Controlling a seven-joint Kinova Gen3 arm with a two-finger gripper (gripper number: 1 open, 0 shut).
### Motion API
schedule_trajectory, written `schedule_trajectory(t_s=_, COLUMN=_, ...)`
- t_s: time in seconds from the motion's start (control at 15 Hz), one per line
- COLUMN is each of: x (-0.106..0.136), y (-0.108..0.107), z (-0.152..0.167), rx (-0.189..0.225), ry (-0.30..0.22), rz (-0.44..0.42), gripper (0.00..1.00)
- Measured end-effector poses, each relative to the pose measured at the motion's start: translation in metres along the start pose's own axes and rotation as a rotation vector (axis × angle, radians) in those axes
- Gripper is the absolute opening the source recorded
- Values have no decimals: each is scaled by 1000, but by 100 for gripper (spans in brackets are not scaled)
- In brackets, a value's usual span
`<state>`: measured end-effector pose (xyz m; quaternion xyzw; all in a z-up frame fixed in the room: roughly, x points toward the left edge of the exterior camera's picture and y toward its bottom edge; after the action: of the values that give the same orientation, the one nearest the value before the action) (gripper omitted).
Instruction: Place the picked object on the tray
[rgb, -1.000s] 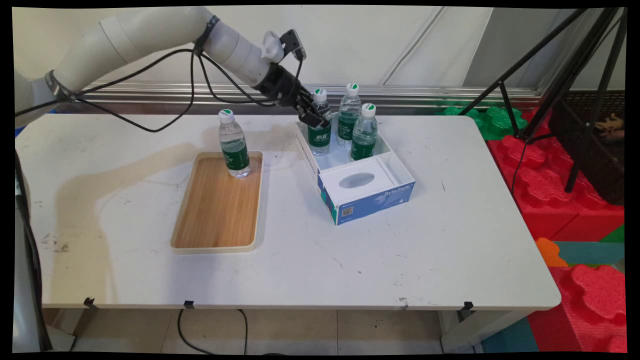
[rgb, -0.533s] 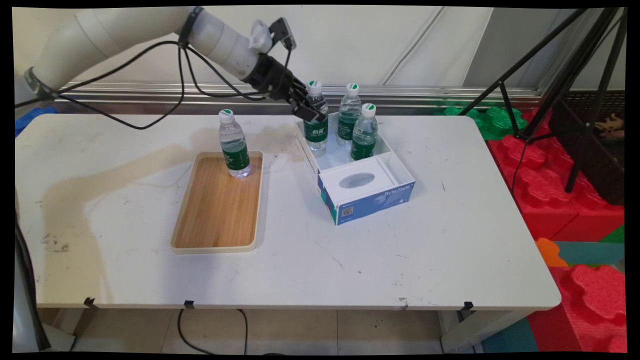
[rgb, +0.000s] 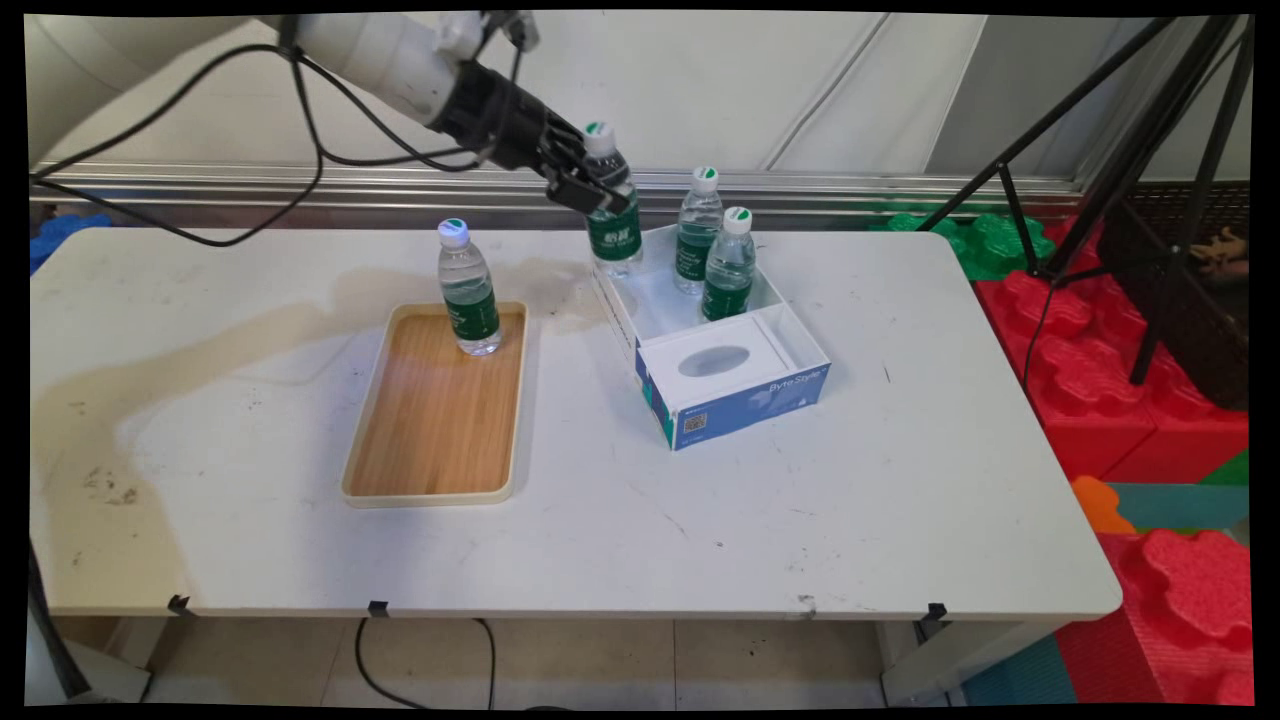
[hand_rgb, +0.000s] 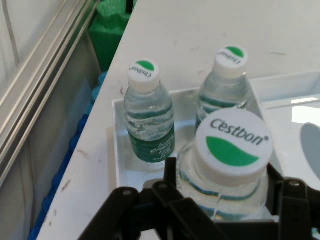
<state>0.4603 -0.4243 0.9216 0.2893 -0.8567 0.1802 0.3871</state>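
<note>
The white cap of the nearest water bottle reads "Cestbon" above a green patch. The blue front of the box on the tabletop reads "ByteStyle", beside a small QR code.

Likely a robotics lab or demo space: a scuffed white table, a black tripod, and red foam blocks beside it.

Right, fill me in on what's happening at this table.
The gripper is shut on a water bottle and holds it in the air over the far left corner of the white box. Two more bottles stand inside that box. Another bottle stands at the far end of the wooden tray, to the left.
</note>
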Motion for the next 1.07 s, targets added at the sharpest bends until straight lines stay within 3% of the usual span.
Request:
schedule_trajectory(t_s=0.53, x=-8, y=22, z=-91, rx=-13, ry=23, rz=-5, gripper=0)
schedule_trajectory(t_s=1.07, x=-39, y=44, z=-157, rx=-39, ry=-31, rz=-37, gripper=0)
